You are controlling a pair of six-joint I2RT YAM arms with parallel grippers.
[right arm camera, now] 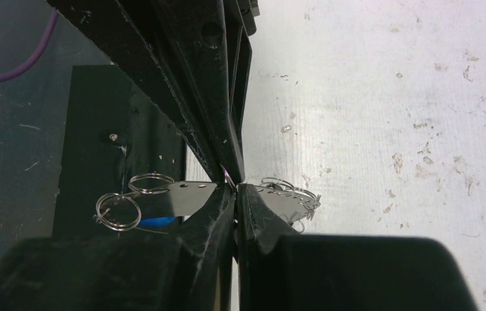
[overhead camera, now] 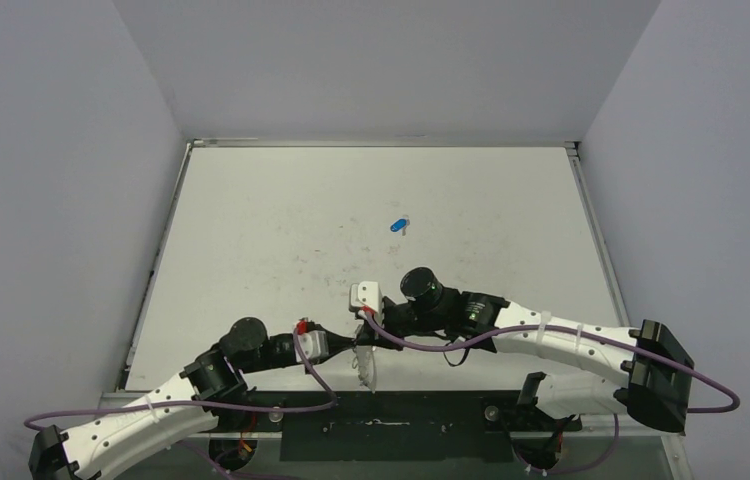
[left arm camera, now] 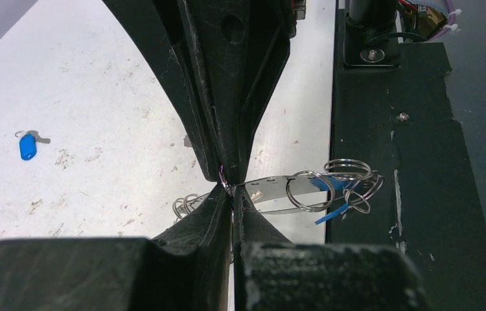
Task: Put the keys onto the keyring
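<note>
Keyring (overhead camera: 366,370): top view, held at near bench (overhead camera: 281,230) edge where both arms meet; blue key (overhead camera: 398,225) lies well apart. Probably light, stiff, slick thin metal; best pinched on flat rim. Left wrist: left gripper (left arm camera: 232,197) jaws closed on its rim. Right wrist: right gripper (right arm camera: 235,193) jaws closed on it too.
</note>
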